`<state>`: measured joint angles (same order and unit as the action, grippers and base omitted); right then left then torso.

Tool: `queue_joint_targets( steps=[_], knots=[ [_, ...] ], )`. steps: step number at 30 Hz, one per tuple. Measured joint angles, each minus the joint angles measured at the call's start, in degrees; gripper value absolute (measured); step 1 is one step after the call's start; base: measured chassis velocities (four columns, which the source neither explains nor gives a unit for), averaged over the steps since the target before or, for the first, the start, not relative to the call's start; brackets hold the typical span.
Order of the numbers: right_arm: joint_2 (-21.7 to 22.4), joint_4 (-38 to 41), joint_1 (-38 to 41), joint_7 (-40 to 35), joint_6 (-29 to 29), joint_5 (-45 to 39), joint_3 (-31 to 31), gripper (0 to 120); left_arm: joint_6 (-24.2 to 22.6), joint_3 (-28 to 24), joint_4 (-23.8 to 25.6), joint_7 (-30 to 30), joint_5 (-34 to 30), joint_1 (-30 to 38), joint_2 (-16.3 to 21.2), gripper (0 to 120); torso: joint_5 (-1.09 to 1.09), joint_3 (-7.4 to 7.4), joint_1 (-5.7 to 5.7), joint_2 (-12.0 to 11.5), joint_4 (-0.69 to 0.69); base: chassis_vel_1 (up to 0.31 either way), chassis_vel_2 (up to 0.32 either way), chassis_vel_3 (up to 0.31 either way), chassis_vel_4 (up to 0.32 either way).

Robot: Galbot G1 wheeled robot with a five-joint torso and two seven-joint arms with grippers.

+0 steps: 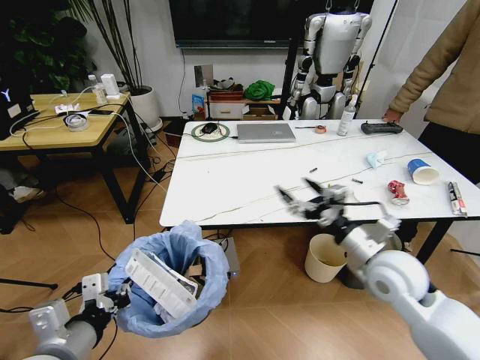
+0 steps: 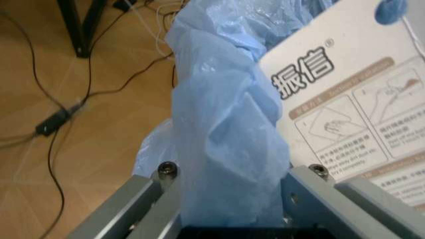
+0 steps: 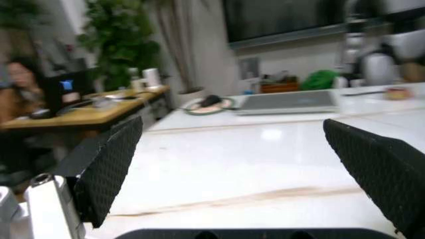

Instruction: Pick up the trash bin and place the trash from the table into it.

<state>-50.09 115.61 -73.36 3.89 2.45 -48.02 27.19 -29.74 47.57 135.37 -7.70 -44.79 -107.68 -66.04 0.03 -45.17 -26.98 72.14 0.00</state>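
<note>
Two grippers are busy: the left gripper (image 1: 112, 298) pinches the light-blue bag at the rim of the trash bin (image 1: 169, 281), held low over the floor in front of the white table (image 1: 225, 187), while the right gripper (image 1: 300, 196) hovers with fingers spread over the table's near edge. The grip seems to be on thin plastic — the liner could slip or tear and drop the bin. A crushed red can (image 1: 397, 191) and a blue-and-white paper cup (image 1: 422, 171) lie far right, the cup on its side, mouth toward the near edge. The bin stands roughly upright, mouth up, with a printed white packet (image 1: 161, 283) leaning out.
</note>
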Motion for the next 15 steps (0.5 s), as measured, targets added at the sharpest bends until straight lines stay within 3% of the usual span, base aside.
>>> queue_joint_targets(
  steps=[4,8,10,15],
  knots=[
    [-1.83,-1.68,-2.95,2.69,-2.06,2.46,4.04,100,1.11,-1.20,-1.21,2.12,1.88,0.69,0.54,0,0.01,0.00,0.00,0.00,0.00,0.000,0.000,0.000,0.000],
    [-5.76,-4.33,-9.63,8.30,-3.99,6.20,13.38,100,1.29,-4.56,-5.42,1.68,2.17,3.36,1.09,0,-0.01,0.00,0.00,0.00,0.00,0.000,0.000,0.000,0.000],
    [-6.26,-4.78,-10.17,9.19,-4.24,6.63,14.29,100,1.30,-4.85,-5.86,1.53,2.07,3.56,0.98,0,-0.01,0.00,0.00,0.00,-0.01,0.000,0.000,0.000,0.000],
    [-12.60,-7.43,-14.63,13.43,-7.77,11.24,19.94,100,1.48,-6.58,-8.04,1.31,1.18,3.97,0.61,0,-0.02,0.00,0.01,0.00,0.01,0.000,0.000,0.000,0.000]
  ],
)
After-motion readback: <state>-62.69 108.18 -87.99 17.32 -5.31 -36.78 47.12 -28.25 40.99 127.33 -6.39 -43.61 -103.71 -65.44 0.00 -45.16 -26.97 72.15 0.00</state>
